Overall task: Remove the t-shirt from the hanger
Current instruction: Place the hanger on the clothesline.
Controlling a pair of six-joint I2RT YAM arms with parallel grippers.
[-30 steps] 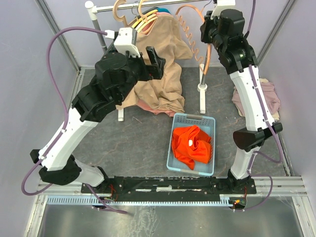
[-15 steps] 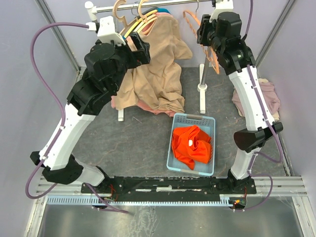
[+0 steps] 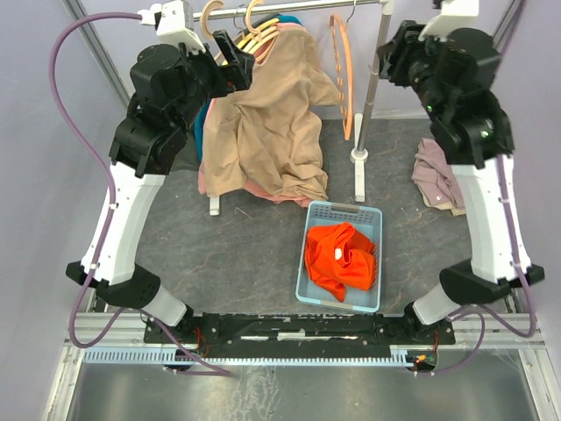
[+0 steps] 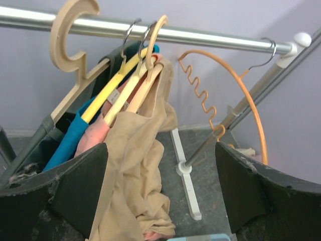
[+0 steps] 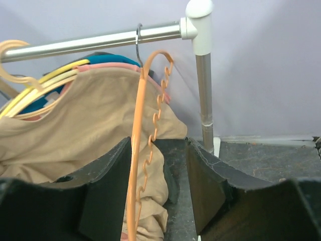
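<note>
While the tan t-shirt hangs on the rail, the top view puts the wide-open left gripper beside it, so I judge this the reach. The left wrist shows the wooden hanger in its collar; next, grip the cloth below. The right wrist shows the right gripper part-open and empty behind an orange hanger.

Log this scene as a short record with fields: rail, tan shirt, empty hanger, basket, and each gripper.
rail: metal bar carrying several hangers
tan t-shirt: hung on the rail, not yet removed
empty hanger: orange, bare, near the rail's right end
basket: blue, holds an orange garment
left gripper: open, facing the tan t-shirt, holding nothing
right gripper: open, facing the empty hanger, holding nothing
</note>
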